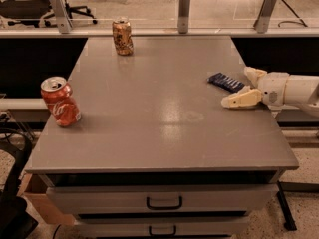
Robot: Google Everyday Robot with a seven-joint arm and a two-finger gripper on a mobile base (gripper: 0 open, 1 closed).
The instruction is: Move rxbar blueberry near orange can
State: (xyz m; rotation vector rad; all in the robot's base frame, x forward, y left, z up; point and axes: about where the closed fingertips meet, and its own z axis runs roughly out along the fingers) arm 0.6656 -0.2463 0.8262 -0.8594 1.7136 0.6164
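Note:
The rxbar blueberry, a flat dark blue bar, lies on the grey table near its right edge. The orange can stands upright at the table's far left-centre. My gripper comes in from the right edge, its two cream fingers spread apart. One finger lies in front of the bar and the other behind its right end. The gripper holds nothing and sits just right of the bar.
A red Coca-Cola can stands near the table's left edge. A glass barrier with grey posts runs along the far edge. Drawers sit below the front edge. Office chairs stand at the far left.

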